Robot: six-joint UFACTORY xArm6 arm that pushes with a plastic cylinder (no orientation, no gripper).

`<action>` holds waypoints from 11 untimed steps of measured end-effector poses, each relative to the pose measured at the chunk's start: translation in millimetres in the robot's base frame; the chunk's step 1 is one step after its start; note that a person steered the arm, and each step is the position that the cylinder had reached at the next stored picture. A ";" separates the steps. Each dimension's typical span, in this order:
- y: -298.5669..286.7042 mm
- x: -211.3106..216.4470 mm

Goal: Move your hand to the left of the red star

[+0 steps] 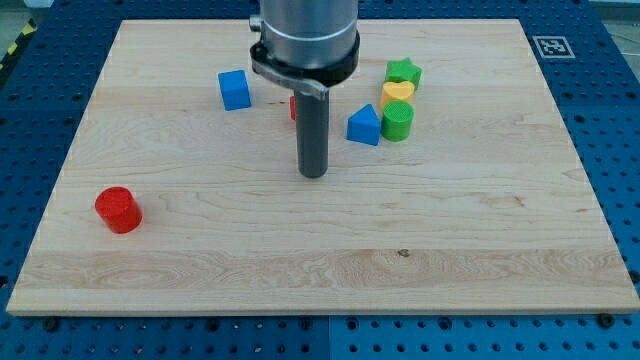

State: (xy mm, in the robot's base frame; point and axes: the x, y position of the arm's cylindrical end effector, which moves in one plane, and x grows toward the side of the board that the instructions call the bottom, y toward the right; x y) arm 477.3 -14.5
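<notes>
Though clustered, two green blocks [400, 98]

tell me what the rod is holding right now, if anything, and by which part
Nothing is held. My tip rests on the bare board, touching no block; a sliver of red shows behind the rod.

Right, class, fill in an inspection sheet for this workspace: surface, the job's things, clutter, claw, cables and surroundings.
Surface: pale wooden board, flat.
Job's things: a sliver of a red block shows behind the rod; shape cannot be made out. My tip rests below it in the view.
Clutter: blue cube, blue triangular block, green star, yellow heart, green cylinder, red cylinder.
Claw: nothing seen; a rod only.
Cables: nothing seen.
Surroundings: blue perforated table, marker tag.
</notes>
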 end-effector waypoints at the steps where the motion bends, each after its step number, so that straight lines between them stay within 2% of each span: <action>1: -8.5 2.5; 3: -10.7 2.5; 8: -63.5 1.6; 9: -88.2 1.6; 11: -108.4 -28.8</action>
